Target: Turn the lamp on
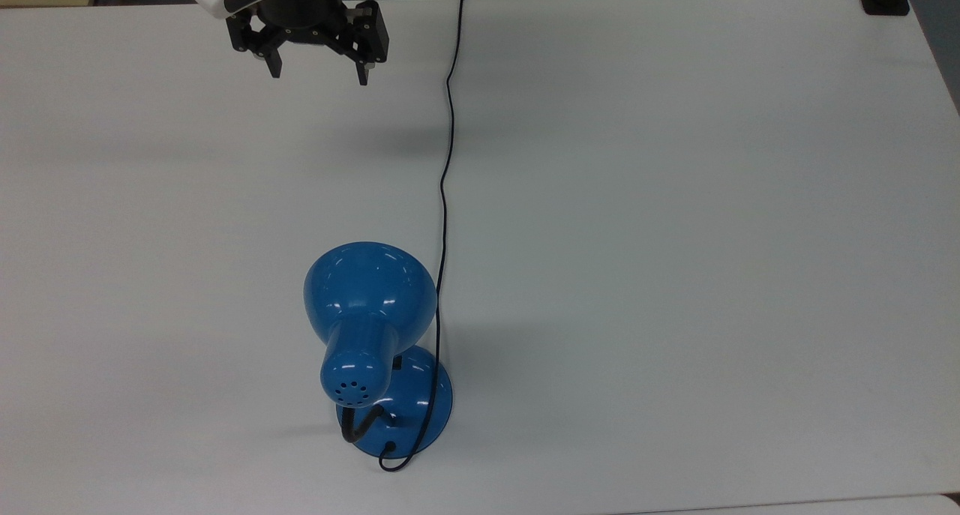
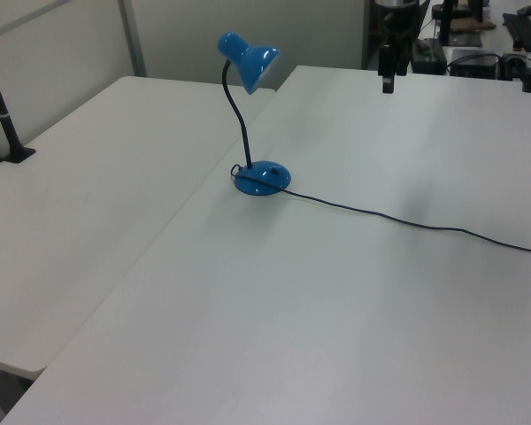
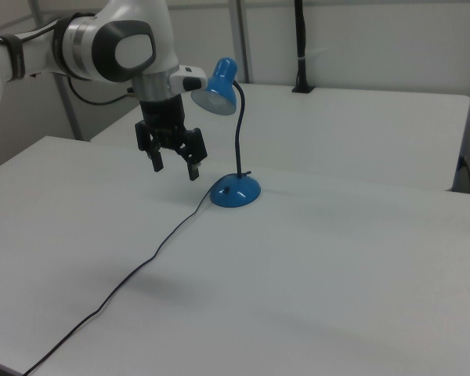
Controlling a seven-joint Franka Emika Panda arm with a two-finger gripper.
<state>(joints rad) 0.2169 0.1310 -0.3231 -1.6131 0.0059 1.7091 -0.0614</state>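
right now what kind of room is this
Probably a robotics lab or office: plain white tables pushed together, a robot arm with an open tool, and a clamp-mounted black pole.

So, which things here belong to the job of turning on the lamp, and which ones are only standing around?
Belong to the job:
- the lamp, standing on the white table
- its cord, lying across the table
- the claw, open, in the air, far from the lamp

Only standing around:
- the second table beside it
- the black post on that table
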